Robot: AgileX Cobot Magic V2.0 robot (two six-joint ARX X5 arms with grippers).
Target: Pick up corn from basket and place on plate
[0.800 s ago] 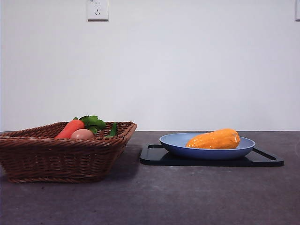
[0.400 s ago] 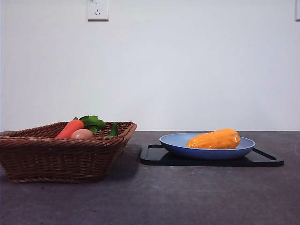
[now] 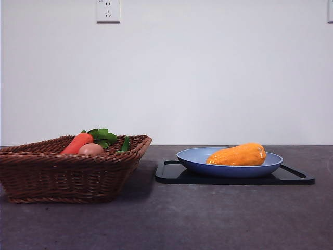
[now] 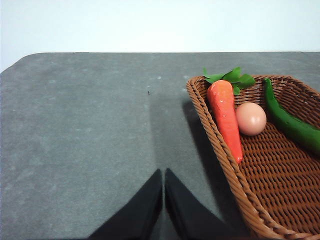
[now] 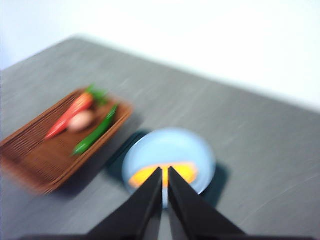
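The yellow-orange corn (image 3: 238,155) lies on the light-blue plate (image 3: 195,158), right of the brown wicker basket (image 3: 67,174). No gripper shows in the front view. My right gripper (image 5: 165,171) is shut and empty, high above the plate (image 5: 165,147), with the corn (image 5: 186,172) partly hidden behind its jaws; that view is blurred. My left gripper (image 4: 163,172) is shut and empty over bare table beside the basket (image 4: 280,170).
The basket holds a carrot (image 4: 225,115), a pinkish egg (image 4: 251,118) and a green vegetable (image 4: 290,122). A flat black tray (image 3: 291,177) lies under the plate. A wall with a socket (image 3: 108,10) stands behind the grey table (image 4: 75,130).
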